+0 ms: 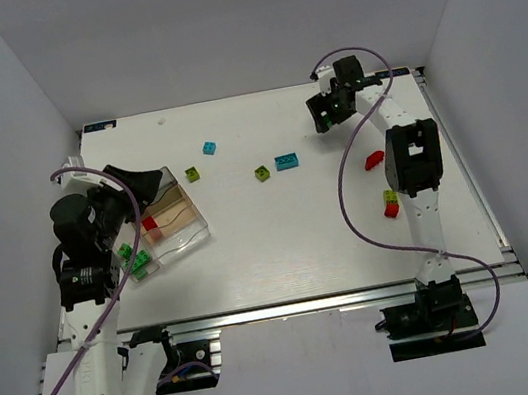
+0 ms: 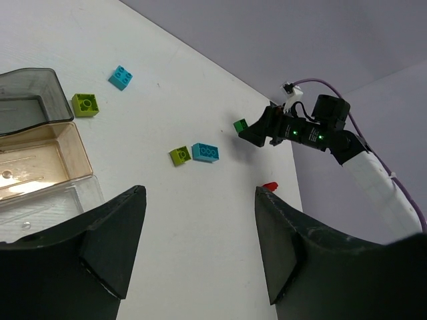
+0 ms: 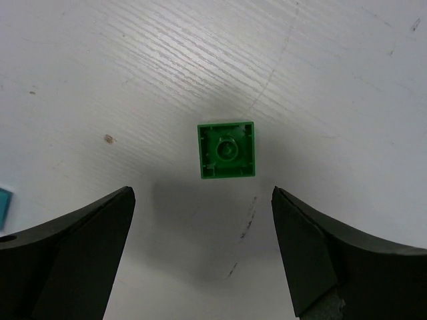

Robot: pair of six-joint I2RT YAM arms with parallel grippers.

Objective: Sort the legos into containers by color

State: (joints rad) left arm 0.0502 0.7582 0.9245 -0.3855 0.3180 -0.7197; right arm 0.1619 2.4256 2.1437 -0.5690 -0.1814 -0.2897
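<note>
**Stock on the table: both grippers empty, most bricks loose**

- My left gripper (image 2: 200, 200): jaws spread wide, nothing between them. It hangs at the left side of the table (image 1: 282, 245), over the far end of the tray (image 2: 47, 137).
- My right gripper (image 3: 202, 193): jaws at full spread, gripping nothing. It is at the far right of the table.
- dark green brick (image 3: 226, 150): one, hollow underside turned toward my right wrist camera. It sits in line with the gap between my right fingers, just past their tips, touching neither. I cannot tell whether it rests on the table or is clear of it.
- tray: clear plastic, divided into one smoky compartment, one amber-tinted and one plain. It holds one boxed red brick (image 1: 150, 223).
- green pair (image 1: 141, 263): two bricks at the tray's near-left end. I cannot tell whether they are inside a compartment or just beside it.
- first lime brick (image 2: 85, 105): just beside the tray's far corner.
- small cyan brick (image 2: 121, 77): on the table beyond the first lime brick.
- second lime brick (image 2: 180, 155) and long cyan brick (image 2: 205, 152): mid-table, side by side, nearly touching.
- loose red brick (image 1: 374, 161): right side, beside my right arm.
- red-and-lime stack (image 1: 391, 209): near the loose red brick, closer to the arm bases.
</note>
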